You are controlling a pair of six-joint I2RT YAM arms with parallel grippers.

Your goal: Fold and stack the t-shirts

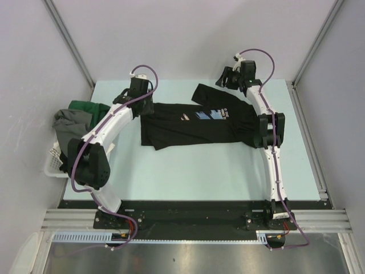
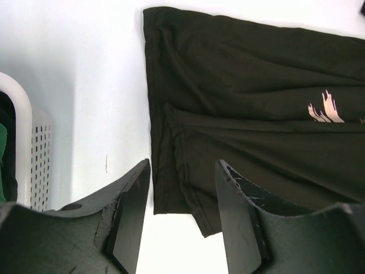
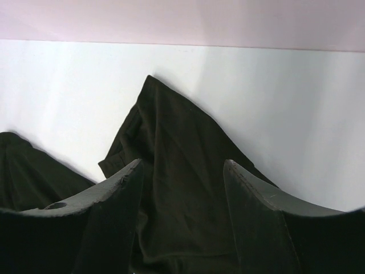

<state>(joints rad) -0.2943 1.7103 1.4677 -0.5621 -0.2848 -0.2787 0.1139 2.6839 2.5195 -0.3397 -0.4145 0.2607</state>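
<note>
A black t-shirt (image 1: pixel 194 127) lies spread across the middle of the table, its blue, brown and white print (image 1: pixel 210 114) facing up. My left gripper (image 1: pixel 141 107) hovers at the shirt's left edge. In the left wrist view its fingers stand open (image 2: pixel 182 171), with bare table between them and the shirt's hem (image 2: pixel 171 188) just beyond the tips. My right gripper (image 1: pixel 226 79) is at the far right, by the raised sleeve (image 1: pixel 203 91). In the right wrist view that gripper (image 3: pixel 182 170) is open, with the black sleeve (image 3: pixel 171 142) lying under and between the fingers, not pinched.
A white slatted basket (image 1: pixel 52 164) stands off the table's left edge, also at the left in the left wrist view (image 2: pixel 35 149). It holds a dark green shirt (image 1: pixel 85 108) and a grey one (image 1: pixel 69 121). Grey walls close in the back and both sides.
</note>
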